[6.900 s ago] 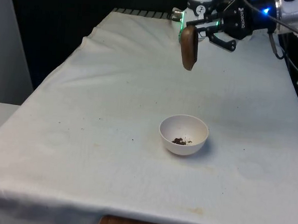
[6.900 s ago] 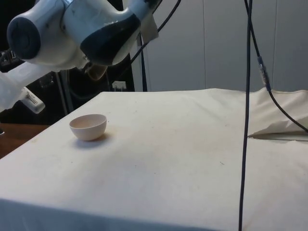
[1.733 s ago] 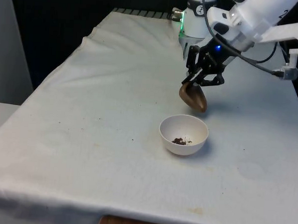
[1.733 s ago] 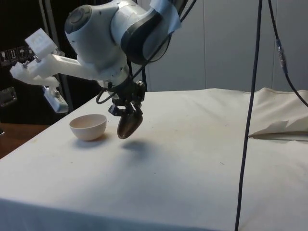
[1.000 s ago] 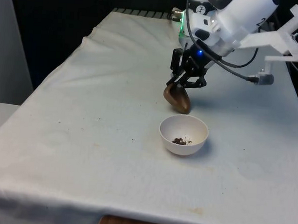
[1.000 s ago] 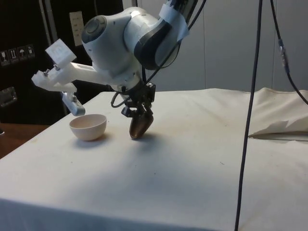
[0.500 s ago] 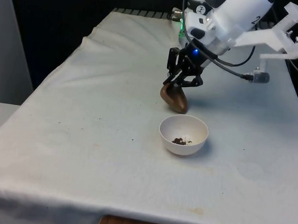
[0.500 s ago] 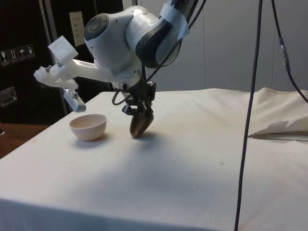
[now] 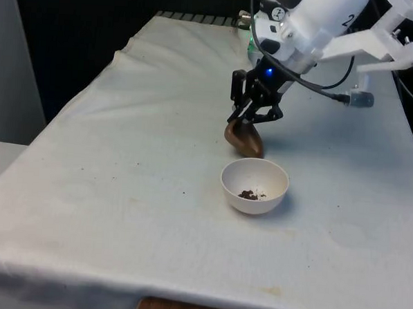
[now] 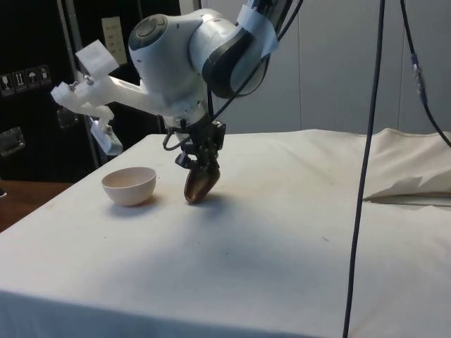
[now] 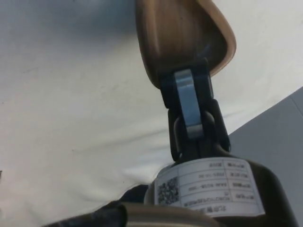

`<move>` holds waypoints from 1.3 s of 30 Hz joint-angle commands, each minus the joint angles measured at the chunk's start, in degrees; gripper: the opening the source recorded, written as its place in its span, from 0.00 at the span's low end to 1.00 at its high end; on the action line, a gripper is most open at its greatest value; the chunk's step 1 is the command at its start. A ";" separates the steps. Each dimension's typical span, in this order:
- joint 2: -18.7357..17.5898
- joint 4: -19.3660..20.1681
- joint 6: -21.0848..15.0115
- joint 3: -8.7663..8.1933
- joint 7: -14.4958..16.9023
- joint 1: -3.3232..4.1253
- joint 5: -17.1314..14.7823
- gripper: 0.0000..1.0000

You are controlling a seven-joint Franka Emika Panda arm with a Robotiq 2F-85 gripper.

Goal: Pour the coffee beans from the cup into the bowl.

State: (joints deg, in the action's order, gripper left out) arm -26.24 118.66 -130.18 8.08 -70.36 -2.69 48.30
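Gripper: the black gripper [image 9: 248,120] points down over the middle of the table, its fingers clamped on the rim of the brown cup; in the side view the gripper [image 10: 199,163] sits right above the cup's rim.
Fingers: in the wrist view one finger [image 11: 188,104] presses on the cup's wall at the rim, the wall pinched between the two fingers.
Cup: the brown wooden cup [image 9: 243,138] hangs tilted from the gripper, its rounded base low at the cloth just behind the bowl; whether the base touches the cloth I cannot tell. In the side view the cup [image 10: 199,183] leans, base down, just beside the bowl and apart from it. In the wrist view the cup [image 11: 180,33] shows its smooth tan wall over the white cloth.
Bowl: the white bowl [image 9: 280,183] stands upright on the cloth, nearer the camera than the cup in the front view; from the side the bowl [image 10: 129,186] stands near the table's edge.
Coffee beans: a small dark heap of coffee beans [image 9: 251,194] lies at the bottom of the bowl.
Table: the white cloth [image 9: 123,157] covers the table, with a few dark specks and faint stains on it.
Arm: the white arm [image 10: 190,56] bends low over the table above the cup.
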 commanded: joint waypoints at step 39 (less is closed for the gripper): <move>4.01 7.73 -16.67 -6.59 10.49 -0.80 -4.13 0.01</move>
State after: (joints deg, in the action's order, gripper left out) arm -22.23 125.82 -145.42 1.09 -60.91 -2.75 45.03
